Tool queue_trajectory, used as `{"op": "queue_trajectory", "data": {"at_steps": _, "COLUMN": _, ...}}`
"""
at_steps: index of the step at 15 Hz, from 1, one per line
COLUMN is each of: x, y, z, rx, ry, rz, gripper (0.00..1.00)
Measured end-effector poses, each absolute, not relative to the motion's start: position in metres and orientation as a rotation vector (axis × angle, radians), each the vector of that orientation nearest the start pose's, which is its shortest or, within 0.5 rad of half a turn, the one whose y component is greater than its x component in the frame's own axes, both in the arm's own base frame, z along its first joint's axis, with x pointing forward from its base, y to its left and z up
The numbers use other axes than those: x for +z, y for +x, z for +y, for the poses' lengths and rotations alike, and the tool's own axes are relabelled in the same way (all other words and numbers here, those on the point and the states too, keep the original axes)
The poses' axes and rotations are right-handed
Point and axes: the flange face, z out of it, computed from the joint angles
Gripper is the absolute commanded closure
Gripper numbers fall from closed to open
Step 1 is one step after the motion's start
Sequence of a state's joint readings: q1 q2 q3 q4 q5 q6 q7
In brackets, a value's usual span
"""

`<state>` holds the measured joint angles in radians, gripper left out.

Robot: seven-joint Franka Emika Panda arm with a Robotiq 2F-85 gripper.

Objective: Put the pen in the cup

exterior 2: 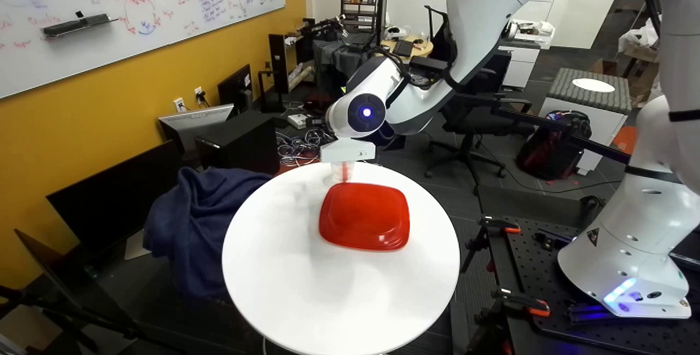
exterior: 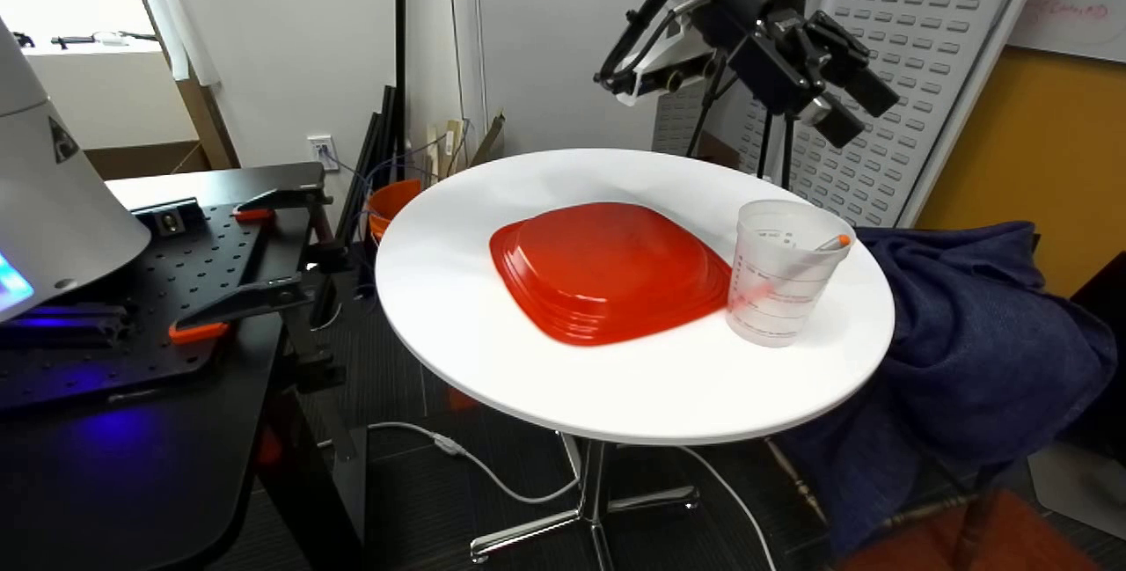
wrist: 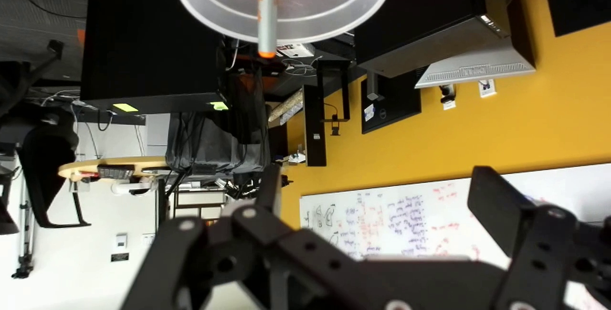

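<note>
The pen, a slim grey-silver barrel with an orange end, stands tilted inside the clear cup, its orange end over the rim. The cup is upright on the white round table. In the upside-down wrist view the pen leans across the rim of the cup. My gripper is above and behind the cup, apart from it. Its fingers are wide apart and empty in the wrist view. In an exterior view the cup is partly hidden by the hand, and the pen cannot be made out.
A red rounded-square plate lies upside down on the table beside the cup; it also shows in an exterior view. A blue cloth hangs on something beside the table. A perforated white panel stands behind the gripper.
</note>
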<state>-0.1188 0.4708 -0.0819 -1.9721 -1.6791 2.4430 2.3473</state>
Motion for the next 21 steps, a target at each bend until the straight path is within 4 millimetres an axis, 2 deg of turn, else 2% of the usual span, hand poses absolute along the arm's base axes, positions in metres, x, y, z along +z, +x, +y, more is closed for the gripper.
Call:
{"op": "queue_trajectory", "data": {"at_steps": 5, "x": 0.250, "y": 0.610, "z": -0.098, "rx": -1.679, "ry": -2.698, "rz": 1.630, "gripper": 0.00}}
{"op": "queue_trajectory", "data": {"at_steps": 15, "x": 0.285, "y": 0.619, "z": -0.037, "rx": -1.785, "ry": -2.588, "rz": 1.322, "gripper": 0.00}}
{"op": "queue_trajectory", "data": {"at_steps": 18, "x": 0.290, "y": 0.619, "z": -0.024, "rx": -1.819, "ry": -2.552, "rz": 1.246, "gripper": 0.00}}
{"op": "queue_trajectory", "data": {"at_steps": 21, "x": 0.288, "y": 0.619, "z": -0.023, "rx": -1.816, "ry": -2.556, "rz": 1.244, "gripper": 0.00}}
